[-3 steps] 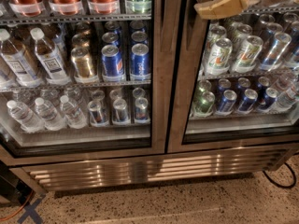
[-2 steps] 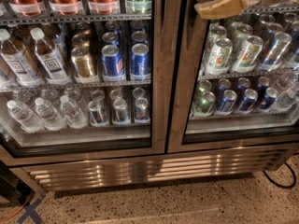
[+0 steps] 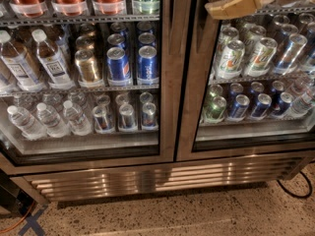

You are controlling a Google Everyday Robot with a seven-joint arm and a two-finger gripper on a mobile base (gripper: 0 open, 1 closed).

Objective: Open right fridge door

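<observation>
The right fridge door is a glass pane in a brushed steel frame, and it lies flush with the fridge front. Behind its glass stand green-and-silver cans and blue cans on two shelves. My gripper, beige with a white wrist behind it, hangs at the top right in front of the door's upper glass, just right of its left frame edge. Whether it touches the door does not show.
The left door shows water bottles, gold cans and blue cans. A steel vent grille runs along the fridge base. A black cable lies on the speckled floor at right; an orange cable and blue tape lie at lower left.
</observation>
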